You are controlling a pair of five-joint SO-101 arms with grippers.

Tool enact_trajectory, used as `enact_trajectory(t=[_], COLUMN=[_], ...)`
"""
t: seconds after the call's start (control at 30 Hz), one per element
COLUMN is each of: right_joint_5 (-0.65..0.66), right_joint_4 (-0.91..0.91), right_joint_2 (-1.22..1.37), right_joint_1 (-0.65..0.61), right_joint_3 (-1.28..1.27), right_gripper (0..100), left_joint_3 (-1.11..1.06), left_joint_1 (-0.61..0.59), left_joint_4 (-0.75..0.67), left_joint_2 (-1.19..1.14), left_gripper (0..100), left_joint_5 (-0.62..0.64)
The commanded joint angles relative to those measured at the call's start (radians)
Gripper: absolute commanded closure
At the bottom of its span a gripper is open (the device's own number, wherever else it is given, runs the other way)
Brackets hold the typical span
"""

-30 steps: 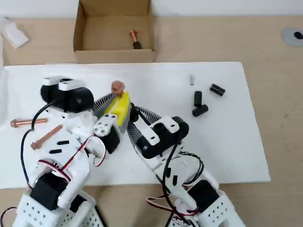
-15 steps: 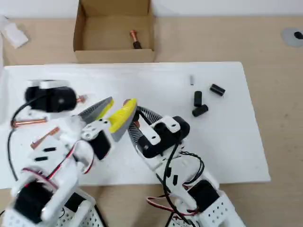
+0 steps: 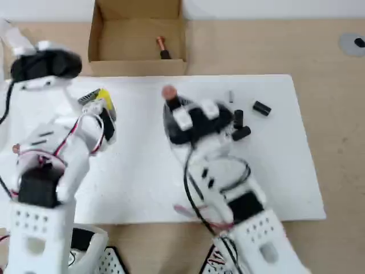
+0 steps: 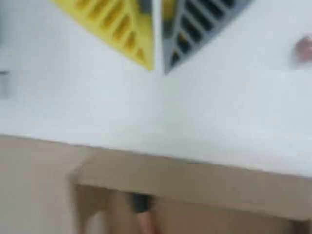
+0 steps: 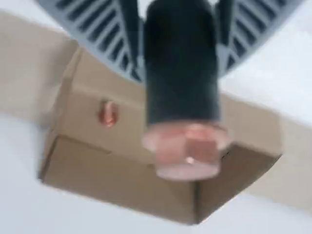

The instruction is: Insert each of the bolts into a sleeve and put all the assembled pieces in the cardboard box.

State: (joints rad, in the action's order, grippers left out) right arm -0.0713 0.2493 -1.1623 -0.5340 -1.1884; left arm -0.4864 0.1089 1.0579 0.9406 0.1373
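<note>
The cardboard box (image 3: 137, 67) sits at the upper middle of the high view, on the tan surface (image 3: 331, 114) just past the far edge of the white mat (image 3: 142, 182). It is open on top and holds one assembled piece (image 3: 162, 47), a copper bolt in a black sleeve, lying close to the box's right wall. The left wrist view shows the box (image 4: 195, 180) with that piece (image 4: 143, 207) blurred inside. The right wrist view shows the box (image 5: 117, 175) and the piece's copper end (image 5: 107, 113).

The right arm (image 3: 197, 123) stands over the middle of the mat, its grey jaws clamped on a held piece. The black sleeve (image 5: 181, 63) is gripped between them and the copper bolt head (image 5: 187, 148) sticks out past their tips. From above, that bolt head (image 3: 169, 92) is over the mat, below the box's front wall and apart from it.

The left arm (image 3: 57, 148) is at the left of the frame. Its yellow and grey jaws are over the mat's upper left, tips drawn together with nothing between them.

Three loose sleeves (image 3: 238, 118) (image 3: 262, 108) (image 3: 242, 133) lie on the mat to the right of the right arm, with a small grey pin (image 3: 231, 96) just above them. A copper bolt end (image 3: 16, 149) peeks out at the left edge, beside the left arm.
</note>
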Motion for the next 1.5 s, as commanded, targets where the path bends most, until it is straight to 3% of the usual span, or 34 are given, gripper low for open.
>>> enact_trajectory(t=[0.0,0.23,0.53,0.97,1.13,1.37,1.47], right_joint_5=[0.006,0.008,0.009,0.011,0.115,0.149,0.147], right_joint_4=[-0.083,-0.109,-0.104,-0.054,-0.052,0.120,0.146], right_joint_2=[0.343,0.915,1.538,2.315,2.513,2.614,2.635], right_joint_1=[0.062,0.114,0.134,0.143,0.143,0.124,0.122], right_joint_3=[0.328,0.805,1.469,2.345,2.542,2.690,2.729], right_gripper=[98.9,98.9,98.9,98.9,98.4,77.5,74.0], left_joint_3=[0.021,-0.089,-0.170,-0.250,-0.264,-0.264,-0.259], left_joint_1=[-0.038,-0.052,-0.126,-0.129,-0.124,-0.129,-0.129], left_joint_4=[-0.002,0.002,-0.005,-0.002,0.002,-0.002,-0.002], left_joint_2=[-0.016,-0.015,-0.015,-0.015,-0.015,-0.015,-0.015], left_gripper=[100,100,100,100,100,100,100], left_joint_5=[-0.092,-0.247,-0.242,-0.245,-0.244,-0.222,-0.215])
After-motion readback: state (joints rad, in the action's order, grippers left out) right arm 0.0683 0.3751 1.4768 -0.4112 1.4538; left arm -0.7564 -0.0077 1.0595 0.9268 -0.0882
